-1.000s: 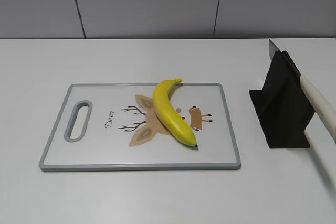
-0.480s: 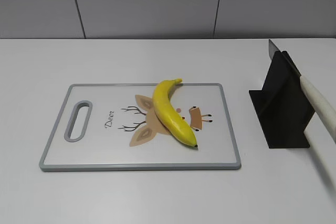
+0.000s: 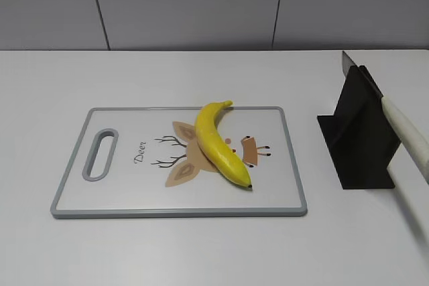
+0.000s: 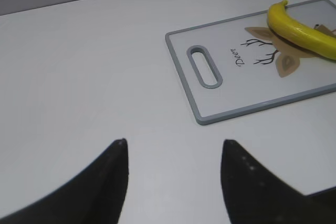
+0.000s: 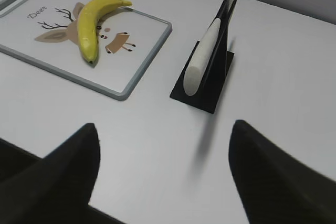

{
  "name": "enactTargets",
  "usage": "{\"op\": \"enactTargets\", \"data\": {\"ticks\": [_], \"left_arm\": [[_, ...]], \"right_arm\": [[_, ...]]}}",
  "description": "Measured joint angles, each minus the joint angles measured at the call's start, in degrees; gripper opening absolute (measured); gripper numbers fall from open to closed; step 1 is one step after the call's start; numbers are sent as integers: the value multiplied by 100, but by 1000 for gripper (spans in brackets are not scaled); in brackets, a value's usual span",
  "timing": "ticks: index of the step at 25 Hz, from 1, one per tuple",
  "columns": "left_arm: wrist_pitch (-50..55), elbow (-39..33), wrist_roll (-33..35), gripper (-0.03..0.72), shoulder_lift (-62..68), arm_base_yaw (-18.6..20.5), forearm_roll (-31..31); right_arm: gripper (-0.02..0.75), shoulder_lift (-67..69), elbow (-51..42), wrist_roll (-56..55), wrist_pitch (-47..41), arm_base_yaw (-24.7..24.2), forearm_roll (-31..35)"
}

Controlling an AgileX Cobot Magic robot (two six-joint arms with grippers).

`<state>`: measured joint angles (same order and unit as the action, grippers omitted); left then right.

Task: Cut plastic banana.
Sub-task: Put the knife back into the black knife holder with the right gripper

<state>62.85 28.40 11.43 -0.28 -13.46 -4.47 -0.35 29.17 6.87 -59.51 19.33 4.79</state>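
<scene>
The yellow plastic banana (image 3: 218, 144) lies slantwise on a white cutting board (image 3: 120, 185) with a grey rim and a deer picture. It also shows in the left wrist view (image 4: 299, 29) and the right wrist view (image 5: 93, 24). A knife with a white handle (image 3: 406, 135) rests in a black stand (image 3: 358, 142) to the right of the board; the right wrist view shows the knife (image 5: 202, 59) too. My left gripper (image 4: 173, 148) is open and empty over bare table left of the board. My right gripper (image 5: 165, 132) is open and empty, short of the stand. Neither gripper shows in the exterior view.
The board's handle slot (image 3: 100, 154) is at its left end. The white table (image 3: 201, 246) runs to a grey panelled wall (image 3: 201, 5) behind. The knife handle sticks out toward the lower right edge of the exterior view.
</scene>
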Motion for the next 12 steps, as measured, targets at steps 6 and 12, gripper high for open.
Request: {"op": "enactTargets", "data": {"ticks": [6,12], "left_arm": [[0,0,0,552,0,661,-4],[0,0,0,552,0,1363,-4]], "right_arm": [[594,0,0,0,0,-723,156],[593,0,0,0,-5,-1741,183]]}}
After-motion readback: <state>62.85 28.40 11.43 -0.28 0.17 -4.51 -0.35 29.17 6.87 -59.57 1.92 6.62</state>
